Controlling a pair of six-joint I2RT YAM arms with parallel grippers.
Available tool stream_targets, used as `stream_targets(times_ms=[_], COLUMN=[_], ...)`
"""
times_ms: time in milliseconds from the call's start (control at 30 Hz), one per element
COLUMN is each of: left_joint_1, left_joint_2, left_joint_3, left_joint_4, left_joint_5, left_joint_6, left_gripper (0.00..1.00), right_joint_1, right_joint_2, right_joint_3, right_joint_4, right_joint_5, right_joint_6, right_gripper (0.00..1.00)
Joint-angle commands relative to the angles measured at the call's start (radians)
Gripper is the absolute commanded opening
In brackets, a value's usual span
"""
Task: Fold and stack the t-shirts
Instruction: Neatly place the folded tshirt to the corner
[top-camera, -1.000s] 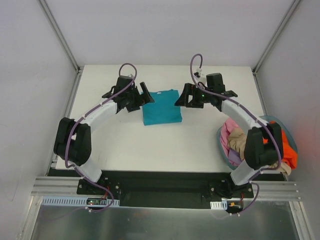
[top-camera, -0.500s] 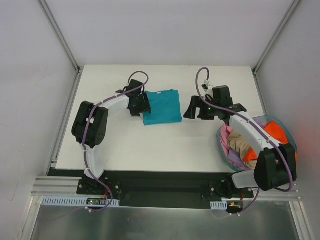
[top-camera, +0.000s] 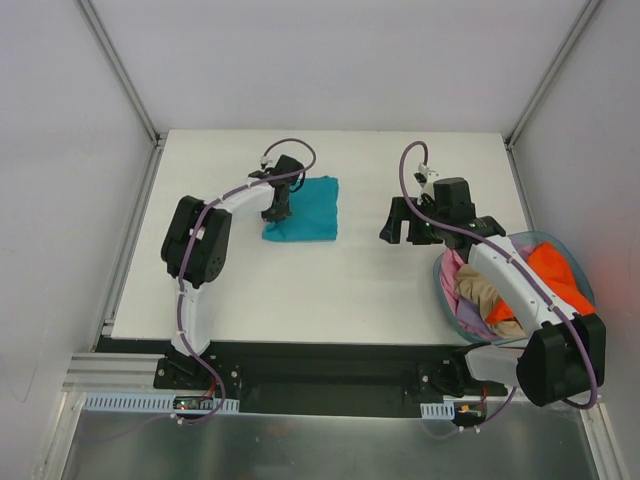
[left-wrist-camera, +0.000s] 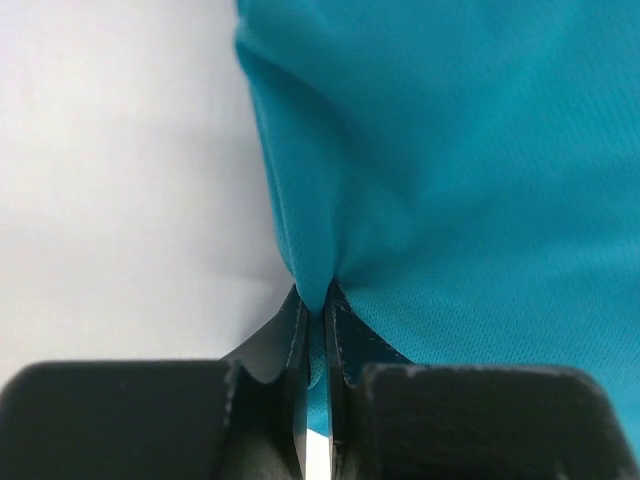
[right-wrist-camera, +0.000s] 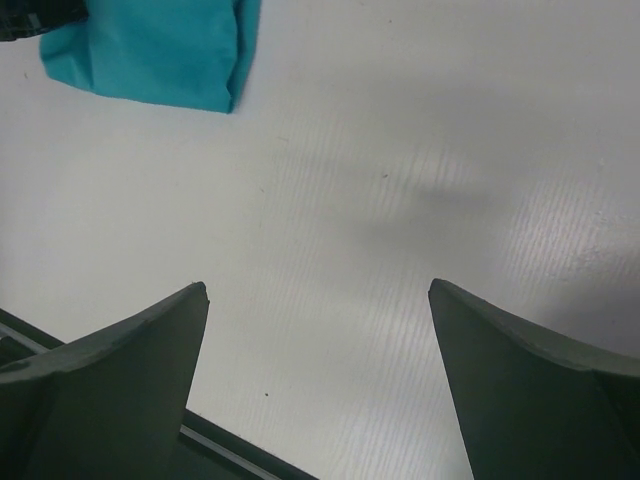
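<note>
Your white counter (top-camera: 330, 285) carries a round blue-grey basket (top-camera: 446, 292) at its right edge, towards the near corner. It is piled with an orange t-shirt (top-camera: 556, 276), a tan t-shirt (top-camera: 480, 286) and a pink t-shirt (top-camera: 456, 263). The teal t-shirt (top-camera: 310, 208) lies folded left of centre, towards the far edge. Your left fingers (top-camera: 277, 212) are clenched on a pinch of cloth at its left edge. Your right fingers (top-camera: 405, 230) stand spread wide with nothing between them, over bare counter between the teal t-shirt and the basket.

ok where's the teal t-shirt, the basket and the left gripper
teal t-shirt (top-camera: 310, 205), top external view, middle of the folded cloth
basket (top-camera: 443, 290), top external view, its left rim
left gripper (left-wrist-camera: 318, 300), left wrist view, between the fingertips pinching the cloth
</note>
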Motion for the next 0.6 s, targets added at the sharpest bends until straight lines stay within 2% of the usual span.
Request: stream_targets(times_ms=[0,100,233,333,400,433,567], left_joint_1=[0.007,0.017,0.073,0.161,0.21,0.259,0.337], left_joint_2=[-0.127,-0.255,-0.435,-0.514,-0.525,-0.516,-0.451], left_joint_3=[-0.165,-0.416,-0.601,-0.626,-0.62,-0.615,-0.591], left_joint_4=[-0.112,-0.114,-0.109,-0.106,-0.103,-0.102,-0.086], left_joint_5=[-0.209,-0.286,-0.293,-0.251,-0.248,-0.253,-0.277], left_joint_6=[0.168,0.21,0.219,0.193,0.228,0.251,0.375], left_gripper=[0.0,0.0,0.0,0.0,0.0,0.0,0.0], right_joint_1=[-0.005,-0.005,-0.003,-0.005,-0.005,-0.003,-0.005], right_joint_2=[-0.019,-0.005,0.029,0.044,0.046,0.04,0.017], right_joint_3=[-0.006,0.006,0.034,0.049,0.053,0.049,0.03], right_joint_4=[-0.024,-0.024,-0.023,-0.007,-0.006,-0.006,0.022], right_joint_5=[0.046,0.043,0.023,0.007,0.006,0.007,-0.003], right_joint_6=[-0.038,-0.041,-0.042,-0.042,-0.044,-0.045,-0.048], right_gripper=[0.97,0.97,0.97,0.97,0.97,0.97,0.97])
